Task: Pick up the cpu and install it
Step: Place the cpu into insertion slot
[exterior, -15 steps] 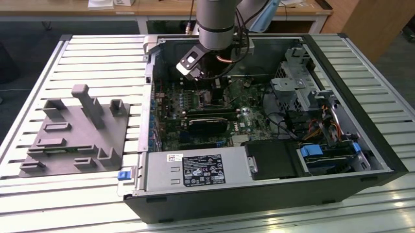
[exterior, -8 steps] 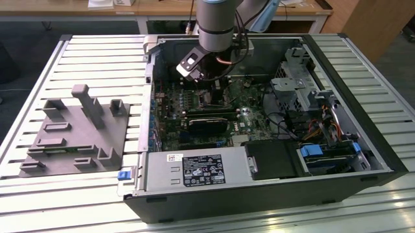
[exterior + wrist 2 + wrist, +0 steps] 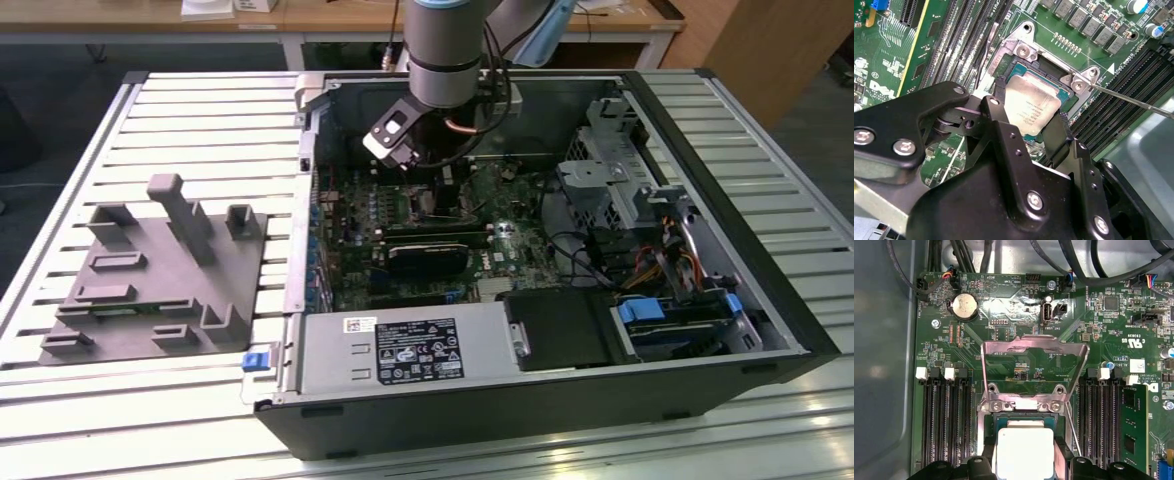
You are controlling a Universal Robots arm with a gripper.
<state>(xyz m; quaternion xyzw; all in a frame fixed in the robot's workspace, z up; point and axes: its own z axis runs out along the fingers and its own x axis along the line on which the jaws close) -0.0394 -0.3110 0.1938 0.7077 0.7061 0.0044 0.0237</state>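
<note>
While your arm (image 3: 443, 40) reaches down into the open computer case (image 3: 534, 415) lying on the slatted desk (image 3: 200, 110), the pincer (image 3: 1030, 112) is closed on the cpu (image 3: 1035, 99), with one black finger against each of two opposite edges. You can see in both wrist views that the cpu sits over the socket (image 3: 1019, 416), silvery top facing up. Whether it rests in the socket or hangs just above it, I cannot tell.

Mind what crowds it. The socket's hinged metal frame (image 3: 1034, 347) stands open just beyond the cpu, and its thin lever rod (image 3: 1134, 102) runs out close beside one finger. Rows of black memory slots (image 3: 946, 420) flank the socket on both sides, and one memory stick (image 3: 1133, 425) is seated in a slot farther out. A coin battery (image 3: 964, 306) lies on the green board (image 3: 1104, 330) past the open frame, and black cables (image 3: 1089, 265) loop over the board's far edge.

In the exterior view, your arm comes in beside the case's far wall. The power supply (image 3: 400, 352) fills the near side, and a drive cage (image 3: 601, 180) sits toward the exterior view's right. A grey plastic tray (image 3: 147, 270) with upright blocks rests on the desk at the exterior view's left, near the case.
</note>
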